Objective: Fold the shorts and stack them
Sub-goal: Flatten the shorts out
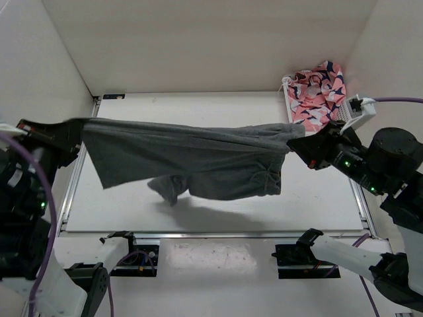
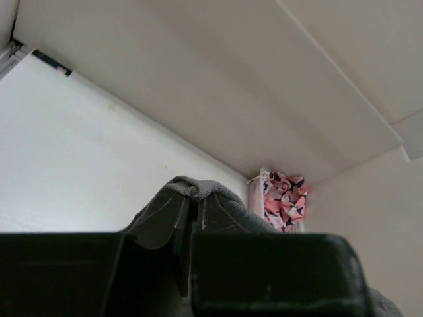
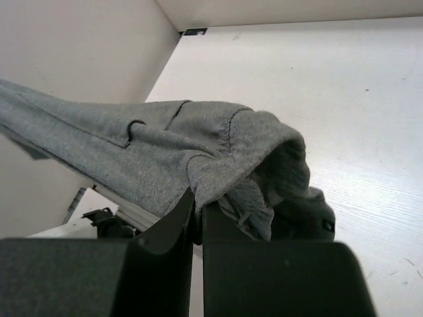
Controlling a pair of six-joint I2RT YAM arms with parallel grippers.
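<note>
Shorts [image 1: 192, 162] of plain mid-grey knit hang stretched in the air across the middle of the top view, pulled into a long band between the two arms. The left hand [image 1: 74, 132], at the left edge of the frame, is clamped on one end of the fabric. The right hand [image 1: 299, 142], at centre right, is clamped on the other end. Below the taut upper edge the cloth sags in loose folds, and one twisted lobe droops lowest at lower centre. Whether that lobe touches the worktop [image 1: 218, 105] cannot be told. A soft shadow [image 1: 218, 214] lies on the white surface under the garment.

In the left wrist view the dark fingers [image 2: 158, 228] are closed together at lower centre with a ridge of grey fabric pinched between them. In the right wrist view the fingers [image 3: 168, 228] likewise meet on a bunched hem with visible stitching, and the rest of the shorts trails away toward the upper left of the frame.

At the upper right of the top view a pink patterned cloth [image 1: 318, 92] sits in a white basket [image 1: 289, 109], well apart from the grey garment's body and just beyond the right hand.
</note>
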